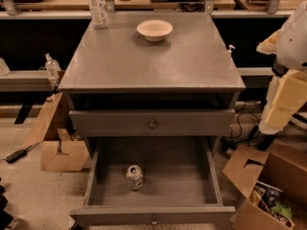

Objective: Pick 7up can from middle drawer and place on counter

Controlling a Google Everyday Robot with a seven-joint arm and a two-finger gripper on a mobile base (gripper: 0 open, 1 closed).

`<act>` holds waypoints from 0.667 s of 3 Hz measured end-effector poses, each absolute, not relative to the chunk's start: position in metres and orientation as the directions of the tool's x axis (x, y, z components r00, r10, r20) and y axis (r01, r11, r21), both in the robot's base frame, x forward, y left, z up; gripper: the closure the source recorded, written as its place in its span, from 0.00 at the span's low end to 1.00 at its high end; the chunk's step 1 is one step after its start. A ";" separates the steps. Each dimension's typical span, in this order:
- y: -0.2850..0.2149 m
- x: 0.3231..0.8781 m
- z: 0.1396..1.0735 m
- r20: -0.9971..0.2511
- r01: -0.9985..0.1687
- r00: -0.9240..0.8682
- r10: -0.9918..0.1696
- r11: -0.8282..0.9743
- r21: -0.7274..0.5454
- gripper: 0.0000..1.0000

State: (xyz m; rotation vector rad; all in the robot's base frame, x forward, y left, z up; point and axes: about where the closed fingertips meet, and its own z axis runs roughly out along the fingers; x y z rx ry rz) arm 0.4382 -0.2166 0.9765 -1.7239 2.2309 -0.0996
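Observation:
The 7up can (135, 177) stands upright on the floor of the open middle drawer (211, 176), a little left of centre and towards the front. The drawer is pulled out at the bottom of the grey cabinet. The counter (153, 63) is the cabinet's flat grey top. My gripper (277, 120) hangs at the right edge of the view, pale cream under the white arm. It is beside the cabinet's right side, well above and to the right of the can, and holds nothing that I can see.
A white bowl (154, 29) and a clear plastic bottle (97, 6) stand at the back of the counter. The shallower drawer with a brass knob (152, 124) is closed above the open one. Cardboard boxes (268, 190) lie on the floor on both sides.

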 end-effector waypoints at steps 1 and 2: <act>-0.217 0.438 0.976 -0.207 -0.931 -0.221 -0.953 0.270 -0.247 0.00; -0.218 0.443 0.948 -0.292 -0.936 -0.202 -0.935 0.273 -0.224 0.00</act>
